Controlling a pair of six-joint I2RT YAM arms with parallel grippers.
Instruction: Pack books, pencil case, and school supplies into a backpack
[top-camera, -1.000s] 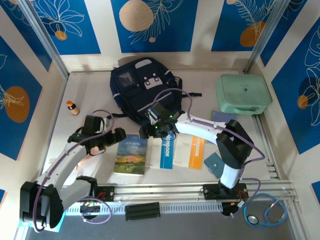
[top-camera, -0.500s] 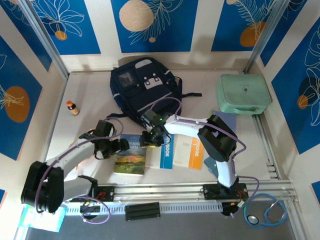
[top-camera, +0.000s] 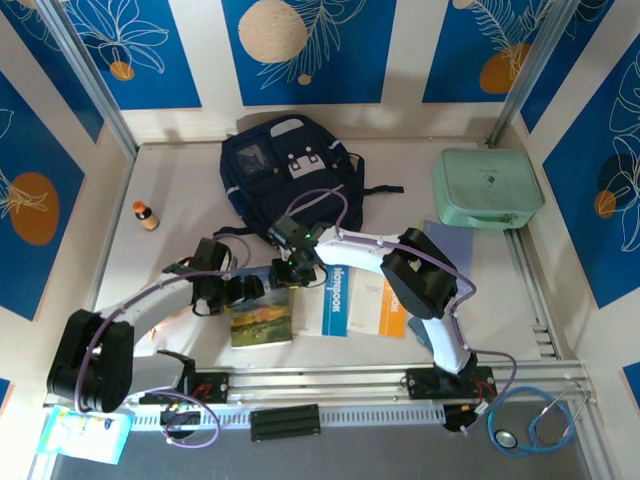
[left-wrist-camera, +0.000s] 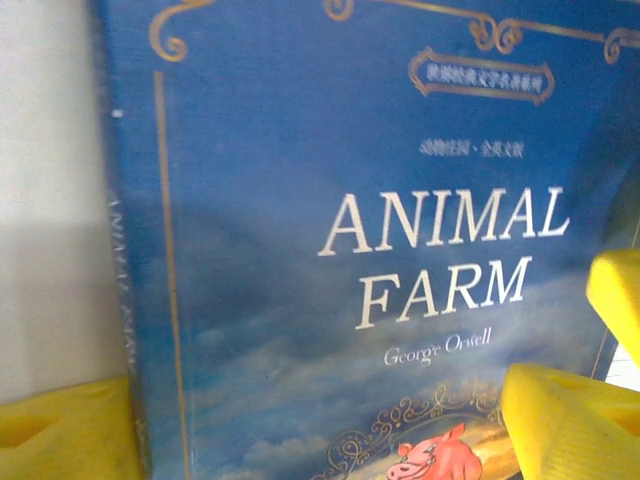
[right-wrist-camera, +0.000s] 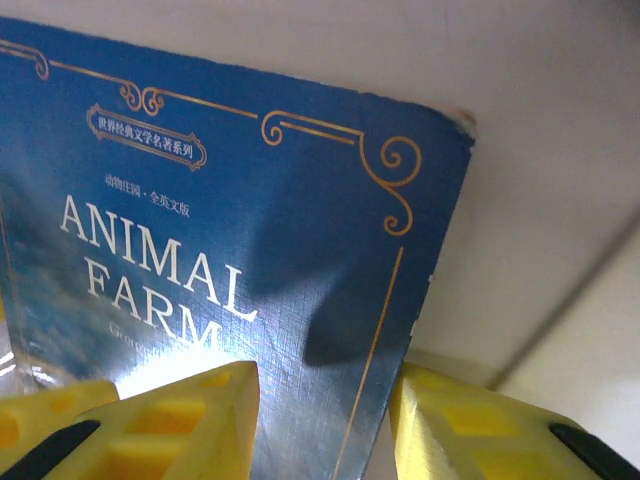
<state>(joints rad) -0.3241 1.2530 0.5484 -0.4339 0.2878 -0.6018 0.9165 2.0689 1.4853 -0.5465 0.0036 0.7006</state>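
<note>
The "Animal Farm" book (top-camera: 262, 320) lies flat in front of the navy backpack (top-camera: 285, 170). Its dark blue title cover (left-wrist-camera: 400, 250) is close under both wrist cameras. My left gripper (top-camera: 248, 291) is open over the book's left side, one yellow finger (left-wrist-camera: 60, 430) on the table beside the spine and the other on the cover. My right gripper (top-camera: 289, 274) hangs over the book's top right corner (right-wrist-camera: 300, 230), jaws apart, one fingertip (right-wrist-camera: 180, 420) on the cover and the other past its edge. The blue-banded book (top-camera: 335, 300) and the orange-banded book (top-camera: 393, 305) lie to the right.
A mint-green case (top-camera: 487, 188) sits at the back right. A small orange-capped bottle (top-camera: 146, 215) stands at the left. A stethoscope (top-camera: 535, 425) lies by the front rail at the right. The right arm stretches leftward over the two white books.
Both grippers have closed in on the Animal Farm book: the left moved right, the right moved left and nearer from the backpack's lower edge. The right jaws have narrowed.
</note>
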